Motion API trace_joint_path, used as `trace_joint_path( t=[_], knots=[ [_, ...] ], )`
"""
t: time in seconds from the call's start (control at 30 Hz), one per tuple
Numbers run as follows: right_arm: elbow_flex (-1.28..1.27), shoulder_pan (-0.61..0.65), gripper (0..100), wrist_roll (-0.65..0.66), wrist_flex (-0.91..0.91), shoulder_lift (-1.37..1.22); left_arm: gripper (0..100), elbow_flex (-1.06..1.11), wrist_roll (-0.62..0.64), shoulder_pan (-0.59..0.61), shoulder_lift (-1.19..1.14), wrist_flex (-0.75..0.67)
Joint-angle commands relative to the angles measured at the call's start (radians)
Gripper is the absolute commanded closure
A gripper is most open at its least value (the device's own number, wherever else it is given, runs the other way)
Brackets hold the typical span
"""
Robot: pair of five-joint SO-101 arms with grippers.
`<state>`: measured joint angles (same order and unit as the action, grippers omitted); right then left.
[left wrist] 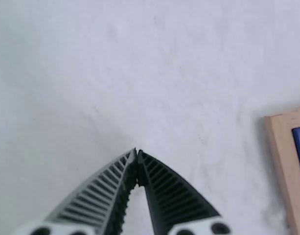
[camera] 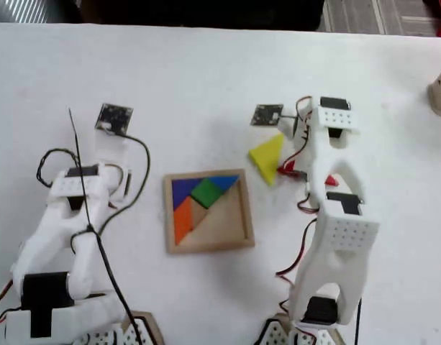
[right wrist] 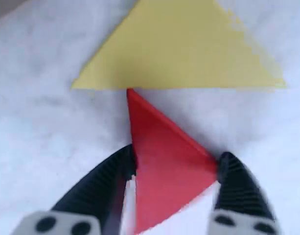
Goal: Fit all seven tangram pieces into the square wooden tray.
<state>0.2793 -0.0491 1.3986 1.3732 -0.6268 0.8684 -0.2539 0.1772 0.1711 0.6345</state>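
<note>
Red triangle (right wrist: pixel 164 171) sits pinched between the right gripper (right wrist: pixel 178 159) fingers, its tip just at the yellow triangle (right wrist: pixel 181 49). Left gripper (left wrist: pixel 136 156) hangs closed over the table (left wrist: pixel 140 73) beside the square wooden tray (camera: pixel 208 248), mid-table. Looks like the pick-up step. Next comes a lift and a carry into the tray's bare corner.

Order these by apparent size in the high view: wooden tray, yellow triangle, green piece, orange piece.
1. wooden tray
2. yellow triangle
3. green piece and orange piece: these look about alike, so I would not rank one above the other.
</note>
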Motion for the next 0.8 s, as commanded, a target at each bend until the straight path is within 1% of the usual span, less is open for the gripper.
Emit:
trace_joint_path(
  t=[0.0,0.03,0.1,0.13,0.27,0.43,0.53,0.67,0.77],
  knots=[
    [0.025,-0.035,95.4,0.006,0.027,0.012,97,-0.023,0.003,-0.004,0.007,-0.031],
    [0.029,-0.039,95.1,0.006,0.033,0.012,97,-0.023,0.003,-0.004,0.007,-0.031],
    [0.054,-0.044,98.1,0.003,0.065,0.012,97,-0.023,0.003,-0.004,0.007,-0.032],
    [0.071,-0.045,98.5,-0.020,0.085,0.012,97,-0.023,0.003,-0.004,0.007,-0.032],
    [0.190,-0.050,98.2,-0.221,0.180,0.013,97,-0.023,0.003,-0.004,0.007,-0.032],
    [0.364,-0.050,98.0,-0.359,0.348,0.013,97,-0.021,0.003,-0.004,0.007,-0.032],
    [0.379,-0.084,97.1,-0.463,0.351,0.048,97,-0.020,0.003,-0.002,0.007,-0.032],
    [0.242,-0.150,87.4,-0.454,0.346,0.150,97,-0.021,0.003,0.013,0.007,-0.032],
    [0.100,-0.191,85.8,-0.396,0.346,0.225,97,-0.021,0.003,0.013,0.007,-0.032]
  ],
)
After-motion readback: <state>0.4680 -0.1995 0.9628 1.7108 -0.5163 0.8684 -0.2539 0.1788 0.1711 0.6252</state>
